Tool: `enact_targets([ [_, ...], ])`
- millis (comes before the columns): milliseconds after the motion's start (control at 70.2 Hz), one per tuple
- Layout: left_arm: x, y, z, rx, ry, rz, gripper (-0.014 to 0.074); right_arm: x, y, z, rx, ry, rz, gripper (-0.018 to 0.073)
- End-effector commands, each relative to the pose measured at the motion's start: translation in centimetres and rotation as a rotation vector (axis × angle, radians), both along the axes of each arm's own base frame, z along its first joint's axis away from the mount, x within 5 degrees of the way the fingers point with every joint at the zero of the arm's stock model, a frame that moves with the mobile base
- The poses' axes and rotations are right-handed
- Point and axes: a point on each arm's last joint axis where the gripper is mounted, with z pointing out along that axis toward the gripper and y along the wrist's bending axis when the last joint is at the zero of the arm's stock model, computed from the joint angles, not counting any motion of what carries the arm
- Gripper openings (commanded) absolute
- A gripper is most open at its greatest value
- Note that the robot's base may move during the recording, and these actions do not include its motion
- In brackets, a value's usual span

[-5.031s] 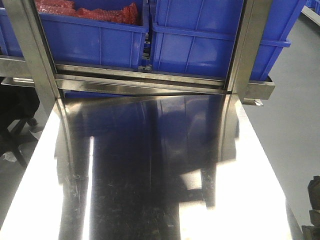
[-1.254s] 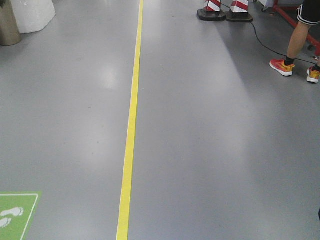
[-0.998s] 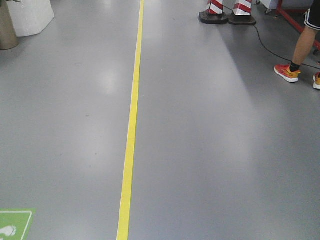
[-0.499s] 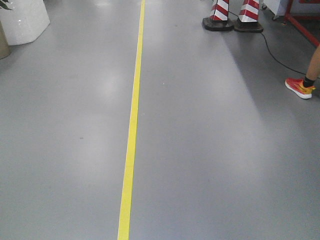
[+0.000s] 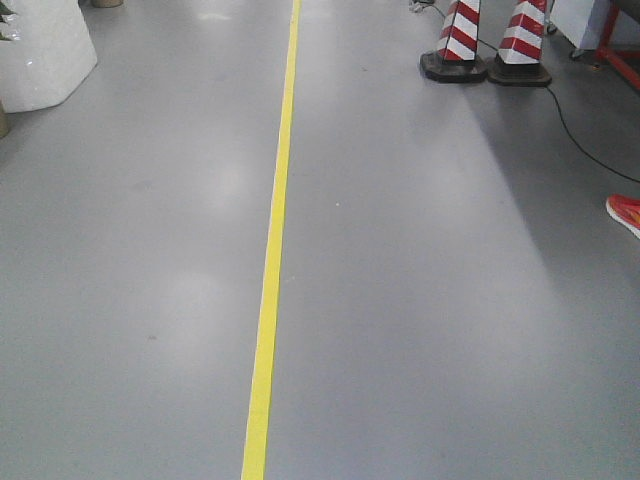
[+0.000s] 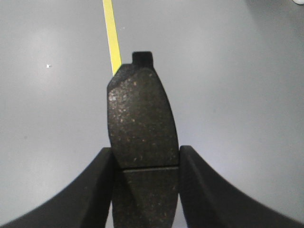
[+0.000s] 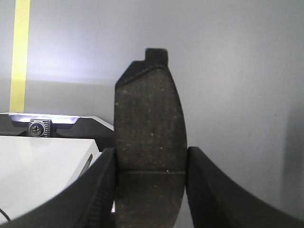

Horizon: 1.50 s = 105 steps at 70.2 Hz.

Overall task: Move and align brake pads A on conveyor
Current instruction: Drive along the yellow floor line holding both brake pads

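Brake pads are carried one in each gripper, with no conveyor shown in any view. In the left wrist view, the left gripper [image 6: 145, 190] is clenched on a dark grey speckled brake pad [image 6: 141, 123], which is pinched at its lower half between the two black fingers [image 6: 85, 194] and stands upright, its centre groove level with the fingertips and a small black tab at its top. Behind it, grey floor [image 6: 237, 71] and a yellow floor line [image 6: 111, 33] are seen. In the right wrist view, the right gripper [image 7: 151, 190] is likewise closed on a second brake pad [image 7: 150, 123], held upright by its long edges between ribbed black fingers [image 7: 88, 199]; part of a white robot base [image 7: 38, 166] is visible at lower left. In the front view, only floor is shown, with two red-and-white cones [image 5: 495, 40], a black cable [image 5: 575, 135], a white block [image 5: 40, 50] and a red shoe [image 5: 626, 212] at the right edge
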Motion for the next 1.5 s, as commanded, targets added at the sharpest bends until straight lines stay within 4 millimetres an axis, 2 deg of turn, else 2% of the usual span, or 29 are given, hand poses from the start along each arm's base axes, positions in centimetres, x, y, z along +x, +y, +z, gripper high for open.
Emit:
enact_targets([
  [0,0.42,-0.23,1.43,-0.034,-0.092,-0.011,-0.0007,-0.05,-0.33,0.75,-0.030,0.001,-0.006,0.0018],
  [1482,0.41,-0.23,1.43,-0.034,-0.091,-0.011,-0.0007,-0.06,-0.33,0.76,-0.030,0.000,-0.006,0.0018],
])
